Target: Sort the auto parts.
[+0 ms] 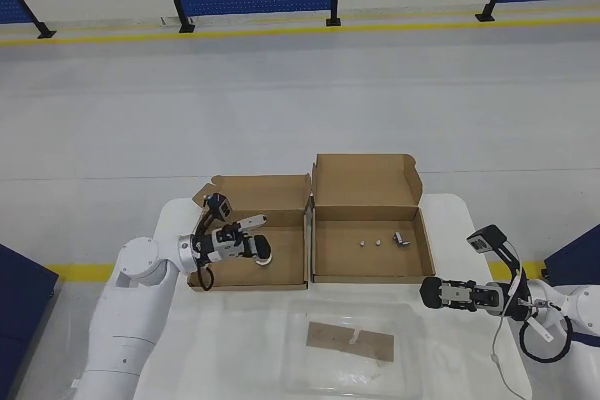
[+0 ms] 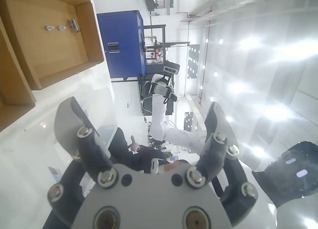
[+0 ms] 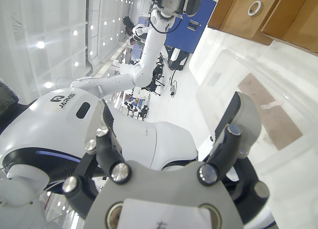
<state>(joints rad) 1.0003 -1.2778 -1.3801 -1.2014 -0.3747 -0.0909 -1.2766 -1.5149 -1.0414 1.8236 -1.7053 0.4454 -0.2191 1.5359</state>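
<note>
Two open cardboard boxes stand side by side. The left box [image 1: 280,205] holds a white ring [image 1: 264,262] [image 3: 256,9]. In the right box [image 1: 370,265] lie two small bolts [image 1: 364,242] [image 2: 48,28] and a metal bracket [image 1: 401,239] [image 2: 73,25]. My left gripper [image 1: 257,238] [image 2: 144,120] hovers over the left box well above the ring, open and holding nothing. Near the right box's front corner, my right gripper [image 1: 427,293] [image 3: 174,115] is open and holding nothing, well above the table.
A clear plastic tray [image 1: 300,330] [image 3: 223,53] sits at the table's front middle, holding a brown cardboard piece [image 1: 350,341] [image 3: 270,110] with a strip of tape on it. The white table [image 1: 180,215] ends close behind the boxes.
</note>
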